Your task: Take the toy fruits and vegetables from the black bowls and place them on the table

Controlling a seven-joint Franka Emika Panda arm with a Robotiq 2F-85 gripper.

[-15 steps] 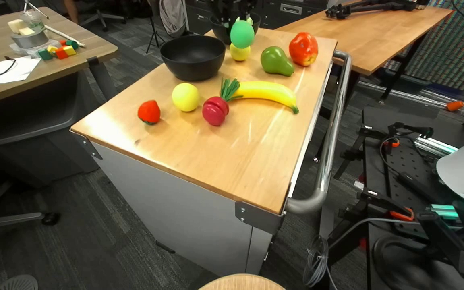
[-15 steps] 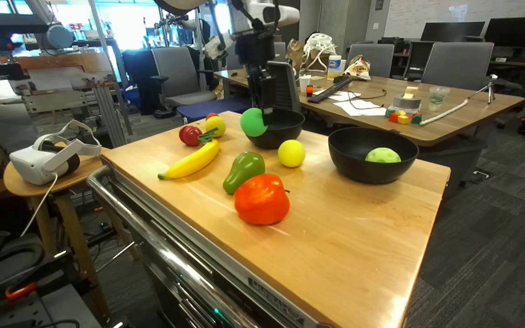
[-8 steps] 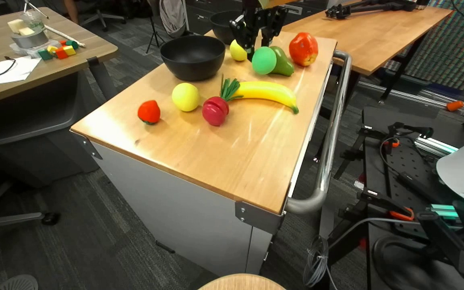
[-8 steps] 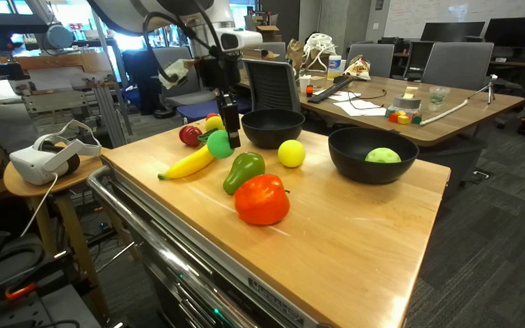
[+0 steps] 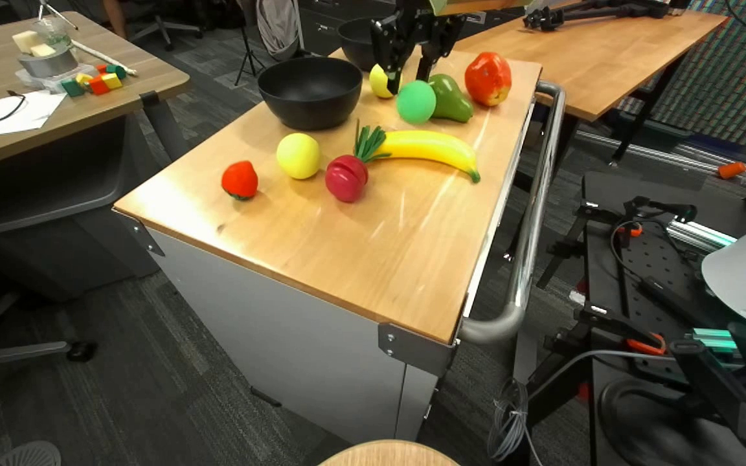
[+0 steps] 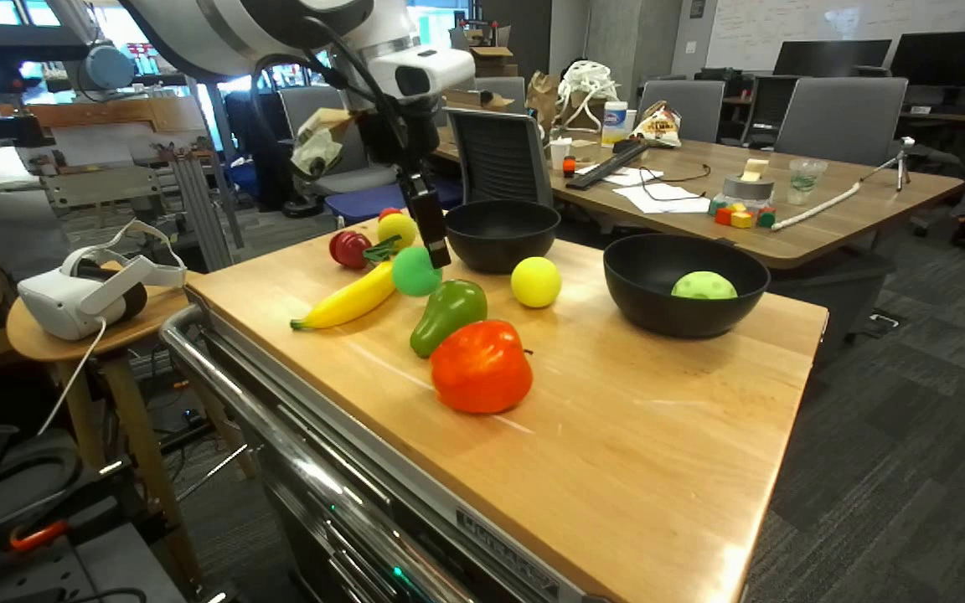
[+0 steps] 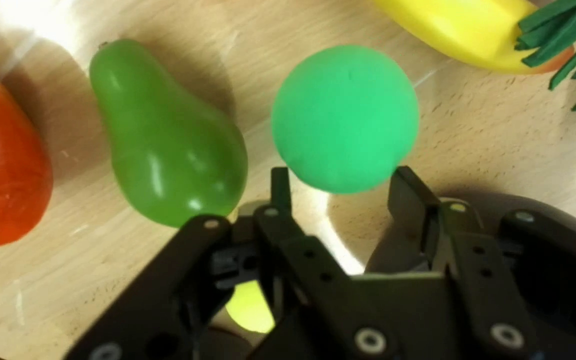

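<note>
Claw (image 7: 340,172): fingers parted
Green ball (image 7: 345,117): at their tips — contact I can't judge
Pear (image 7: 173,145): just beside the claw

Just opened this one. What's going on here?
A robot arm has its end effector open at the edge of a green ball, between the pear and the banana, probably to leave the ball on the light wood table. Whether the end effector touches the ball, I can't tell. A radish and two yellow balls lie on the table. In an exterior view, a pale green ball sits in a black bowl, so unloading looks unfinished.
</note>
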